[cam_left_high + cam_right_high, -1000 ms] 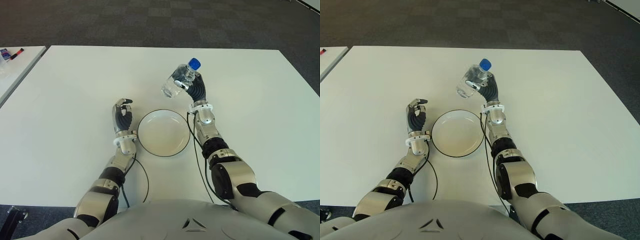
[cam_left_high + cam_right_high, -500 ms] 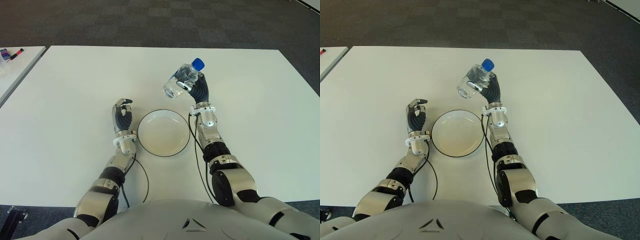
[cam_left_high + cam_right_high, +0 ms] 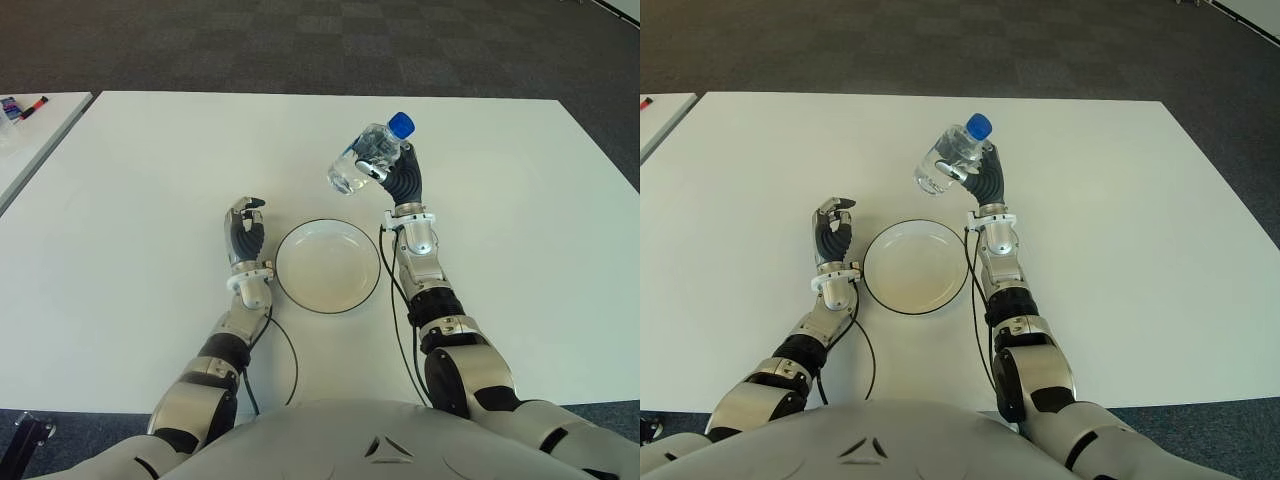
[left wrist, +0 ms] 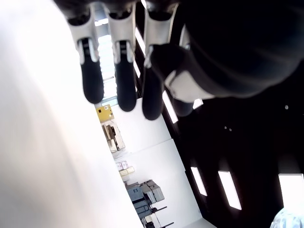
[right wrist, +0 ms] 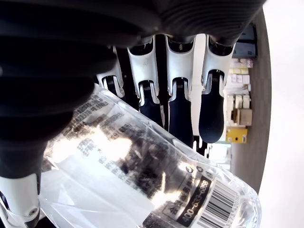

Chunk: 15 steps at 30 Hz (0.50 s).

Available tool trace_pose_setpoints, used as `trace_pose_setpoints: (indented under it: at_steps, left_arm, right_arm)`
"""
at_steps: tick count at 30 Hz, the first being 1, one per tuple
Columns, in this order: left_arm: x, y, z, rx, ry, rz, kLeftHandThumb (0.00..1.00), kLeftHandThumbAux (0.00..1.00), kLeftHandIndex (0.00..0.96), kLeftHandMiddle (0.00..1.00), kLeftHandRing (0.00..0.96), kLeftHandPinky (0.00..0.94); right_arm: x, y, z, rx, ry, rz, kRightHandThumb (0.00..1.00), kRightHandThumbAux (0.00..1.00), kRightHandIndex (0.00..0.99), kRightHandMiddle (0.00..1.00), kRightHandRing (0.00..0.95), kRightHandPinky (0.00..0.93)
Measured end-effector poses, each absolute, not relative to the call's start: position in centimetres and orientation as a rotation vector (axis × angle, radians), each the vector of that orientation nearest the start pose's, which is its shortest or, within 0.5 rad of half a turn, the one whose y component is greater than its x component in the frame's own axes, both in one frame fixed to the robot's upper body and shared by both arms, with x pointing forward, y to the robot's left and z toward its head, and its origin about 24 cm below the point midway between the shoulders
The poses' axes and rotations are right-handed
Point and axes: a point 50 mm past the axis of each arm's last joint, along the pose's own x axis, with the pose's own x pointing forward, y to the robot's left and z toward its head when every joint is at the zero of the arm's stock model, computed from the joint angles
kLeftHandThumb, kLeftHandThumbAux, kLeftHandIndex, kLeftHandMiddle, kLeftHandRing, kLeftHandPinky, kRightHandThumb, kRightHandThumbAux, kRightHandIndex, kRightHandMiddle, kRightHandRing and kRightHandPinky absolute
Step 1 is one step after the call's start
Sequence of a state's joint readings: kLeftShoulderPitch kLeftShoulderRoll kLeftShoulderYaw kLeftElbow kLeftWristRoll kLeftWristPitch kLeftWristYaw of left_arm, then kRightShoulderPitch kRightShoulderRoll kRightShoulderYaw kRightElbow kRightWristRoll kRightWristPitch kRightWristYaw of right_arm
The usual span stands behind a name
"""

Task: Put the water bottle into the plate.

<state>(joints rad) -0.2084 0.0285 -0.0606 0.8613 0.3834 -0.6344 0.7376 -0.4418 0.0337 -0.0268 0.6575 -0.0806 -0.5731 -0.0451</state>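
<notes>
Right robot hand (image 3: 398, 172) raised beyond plate (image 3: 328, 265), fingers wrapped around tilted water bottle (image 3: 366, 156), cap up and away. Left robot hand (image 3: 244, 236) beside plate's left rim, fingers curled, empty, over white bench (image 3: 140, 200).

The two eye views look forward and down from the head onto the table (image 3: 140, 180), from slightly offset positions; both share the plate (image 3: 328, 266), with one hand on each side of it. The left wrist view looks along the left hand (image 4: 118, 71) at close range. The right wrist view looks at the right hand (image 5: 180, 80) and bottle (image 5: 142, 185), very near.
</notes>
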Motion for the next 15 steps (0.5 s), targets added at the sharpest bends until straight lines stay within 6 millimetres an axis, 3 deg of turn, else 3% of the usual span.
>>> trace_pose_setpoints:
  at_steps: [15]
  left_arm:
    - [25.2,14.7,-2.9,0.329,-0.115,0.392,0.843,0.673,0.457,0.426,0.368,0.397]
  right_arm:
    - [30.5,-10.9,6.6,-0.084,-0.345,0.097,0.857,0.673,0.409,0.538,0.885,0.868]
